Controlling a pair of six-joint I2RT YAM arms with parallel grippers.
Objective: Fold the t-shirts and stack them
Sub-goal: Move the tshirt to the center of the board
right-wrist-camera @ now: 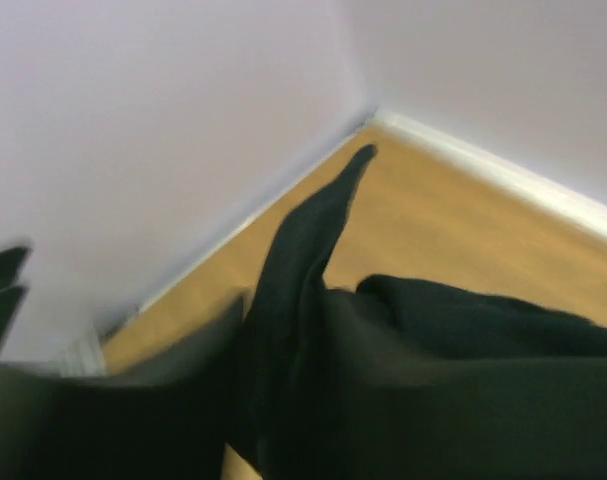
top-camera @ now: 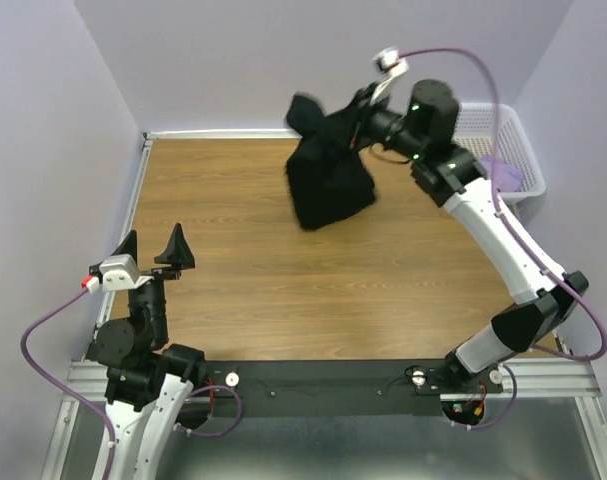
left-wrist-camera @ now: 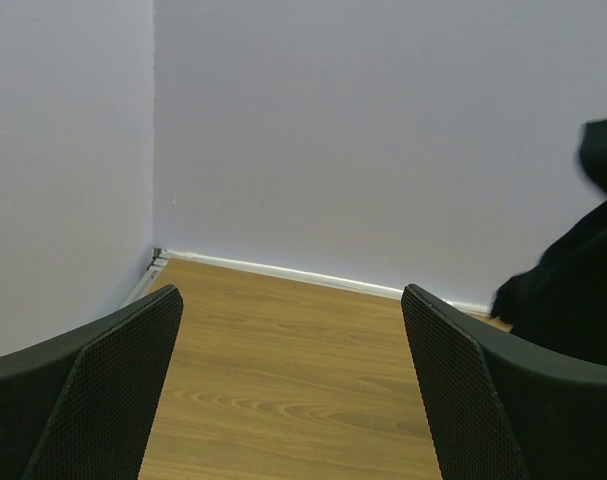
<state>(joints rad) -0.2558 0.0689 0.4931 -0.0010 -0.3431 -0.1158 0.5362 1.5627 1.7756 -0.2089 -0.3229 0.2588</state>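
Observation:
The black t-shirt [top-camera: 328, 175] hangs bunched above the far middle of the wooden table [top-camera: 283, 290], its lower end close to the tabletop. My right gripper [top-camera: 363, 108] holds it from the top, reaching out high over the table's far side. The right wrist view is blurred: a fold of the black t-shirt [right-wrist-camera: 303, 290] runs between the dark fingers of the right gripper [right-wrist-camera: 293, 380]. A light purple t-shirt [top-camera: 505, 172] lies in the white basket [top-camera: 503, 122]. My left gripper [top-camera: 153, 242] stands open and empty at the near left.
The white lattice basket sits at the table's far right corner against the wall. Lavender walls close in the table at the back and sides. In the left wrist view the open left gripper [left-wrist-camera: 291, 296] faces bare wood, with the black t-shirt [left-wrist-camera: 578, 290] at the right edge.

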